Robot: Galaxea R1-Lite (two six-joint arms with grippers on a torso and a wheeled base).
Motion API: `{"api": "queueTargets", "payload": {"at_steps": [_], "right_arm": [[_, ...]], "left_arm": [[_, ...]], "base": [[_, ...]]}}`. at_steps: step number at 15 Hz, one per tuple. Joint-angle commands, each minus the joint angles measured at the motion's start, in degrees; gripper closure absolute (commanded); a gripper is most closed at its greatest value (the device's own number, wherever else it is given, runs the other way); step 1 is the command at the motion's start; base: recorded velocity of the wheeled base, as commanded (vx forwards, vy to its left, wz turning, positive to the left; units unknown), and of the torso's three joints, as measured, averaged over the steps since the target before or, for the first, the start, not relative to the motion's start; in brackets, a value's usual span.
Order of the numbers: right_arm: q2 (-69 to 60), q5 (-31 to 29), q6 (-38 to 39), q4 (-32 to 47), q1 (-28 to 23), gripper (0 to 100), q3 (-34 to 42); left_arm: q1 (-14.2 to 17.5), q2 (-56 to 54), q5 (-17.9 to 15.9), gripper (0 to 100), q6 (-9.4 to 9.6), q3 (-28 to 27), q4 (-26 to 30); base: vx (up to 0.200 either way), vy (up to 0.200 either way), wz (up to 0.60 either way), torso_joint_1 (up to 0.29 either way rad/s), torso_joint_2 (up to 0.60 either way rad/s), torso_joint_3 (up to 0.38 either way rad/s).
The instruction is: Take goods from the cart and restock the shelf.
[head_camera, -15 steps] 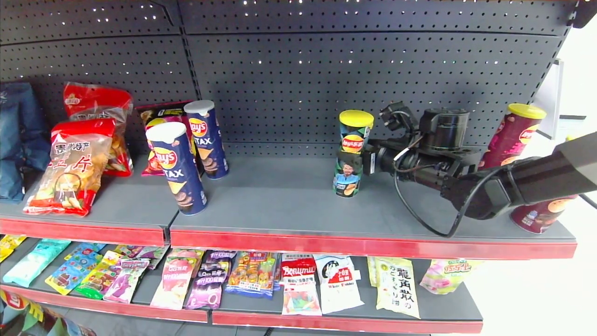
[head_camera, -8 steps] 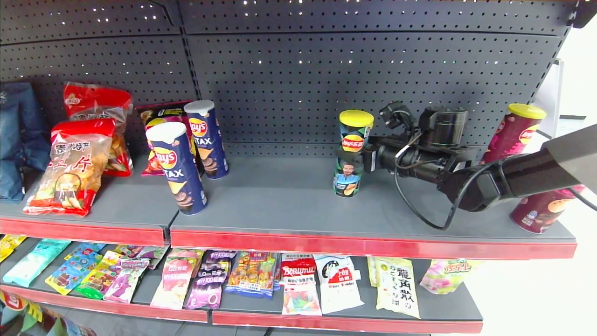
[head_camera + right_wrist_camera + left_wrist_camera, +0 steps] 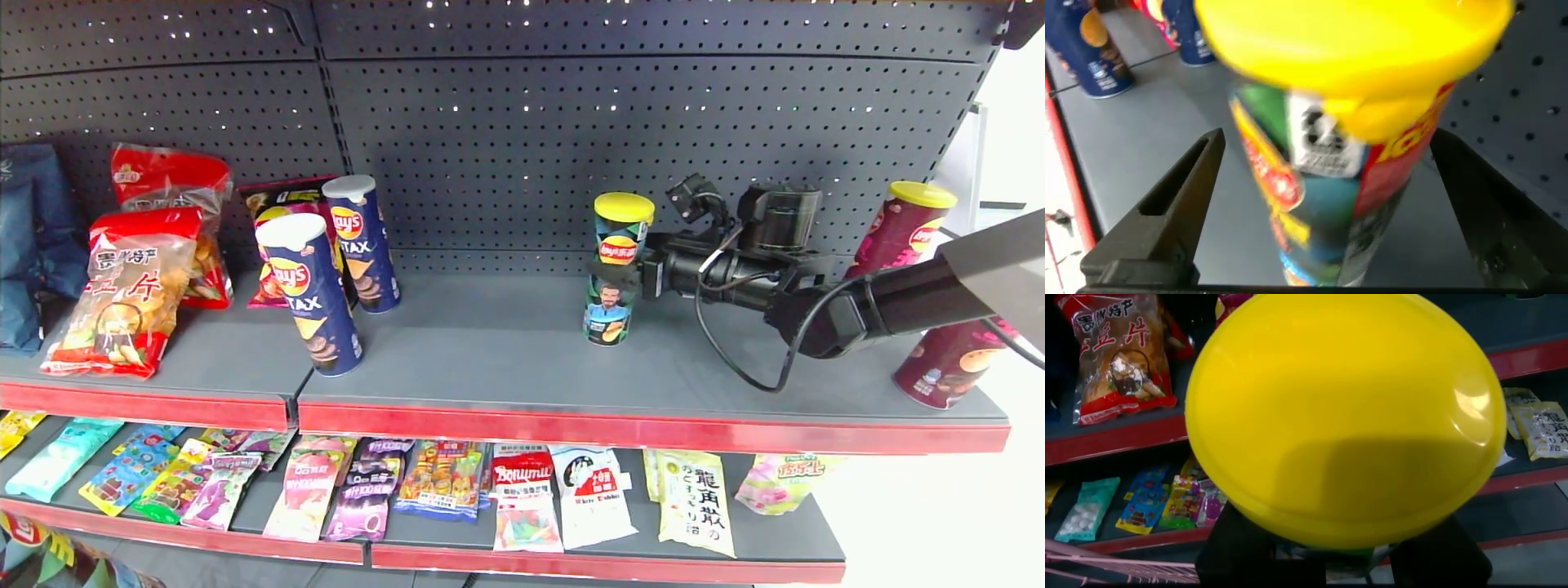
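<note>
Nearest, the left gripper [image 3: 1339,557] clasps a second can [image 3: 1343,416], yellow lid toward its camera, out in front of the shelf [image 3: 506,359]. Farther in, the right gripper [image 3: 1319,237] stands wide, one jaw on each side of another can [image 3: 619,253], a gap showing at both. That can stands upright at mid-depth on the upper shelf, long axis vertical, square to the level arm. Judged: the grasp is still to come, and the gripper should move straight in along its arm, then close, lest a jaw tip the can
</note>
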Motion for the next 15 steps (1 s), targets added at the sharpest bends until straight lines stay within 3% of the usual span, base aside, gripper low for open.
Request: {"api": "queueTargets", "payload": {"at_steps": [1,10,11,15], "right_arm": [[1.7,0.0,0.1,0.3,-0.1,0,-2.6],[2.7,-0.5,-0.1,0.3,0.2,0,-3.4],[3.6,-0.7,-1.4,0.2,0.1,100,-4.8],[3.7,-0.9,-1.3,0.1,0.6,100,-6.0]], "left_arm": [[0.0,-0.4,0.0,100,-0.01,0.5,0.0],[0.0,-0.4,0.0,100,0.07,1.2,0.0],[0.0,-0.5,0.0,100,0.07,1.2,0.0],[0.0,-0.6,0.0,100,0.07,1.2,0.0]], "base": [[0.000,0.000,0.00,0.000,0.00,0.000],[0.000,0.000,0.00,0.000,0.00,0.000],[0.000,0.000,0.00,0.000,0.00,0.000],[0.000,0.000,0.00,0.000,0.00,0.000]]}}
